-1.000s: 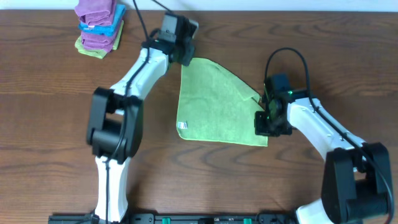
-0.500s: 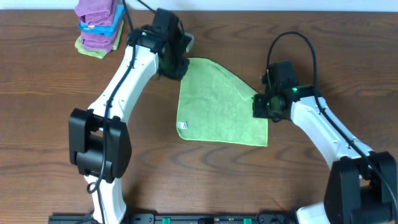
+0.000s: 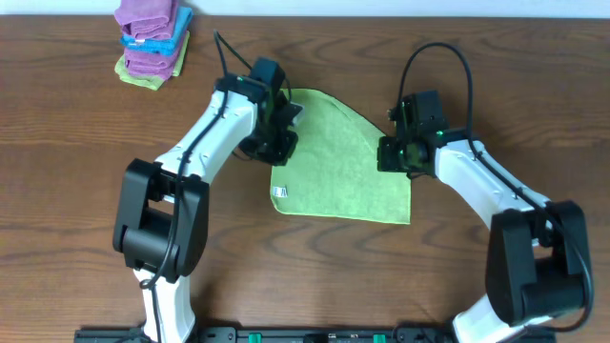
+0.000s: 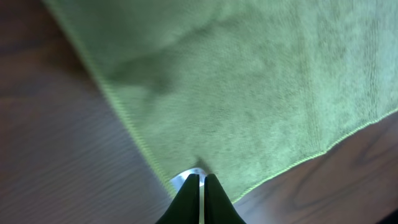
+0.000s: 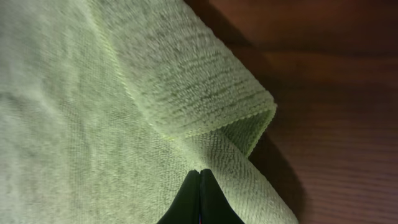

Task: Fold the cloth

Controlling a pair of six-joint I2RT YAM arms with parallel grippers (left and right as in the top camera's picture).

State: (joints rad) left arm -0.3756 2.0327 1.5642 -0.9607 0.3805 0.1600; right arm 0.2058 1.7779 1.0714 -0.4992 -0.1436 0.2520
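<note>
The lime-green cloth (image 3: 334, 162) lies spread on the brown table (image 3: 76, 171), a small white label (image 3: 279, 192) at its near left edge. My left gripper (image 3: 279, 148) is at the cloth's left edge. In the left wrist view the cloth (image 4: 249, 81) fills the frame ahead, and the gripper (image 4: 201, 177) is shut empty above the cloth, short of a corner where two stitched edges meet. My right gripper (image 3: 389, 152) is at the cloth's right edge. In the right wrist view it (image 5: 199, 172) is shut empty just above the cloth (image 5: 74, 112), with a flap doubled over just ahead of the tips.
A stack of folded purple, blue and green towels (image 3: 151, 43) sits at the table's far left corner. The table's far edge runs along the top of the overhead view. Both arms' cables loop above the cloth.
My left gripper came nearer along the cloth's left edge and closed. My right gripper moved farther along the right edge and slightly left, staying shut.
</note>
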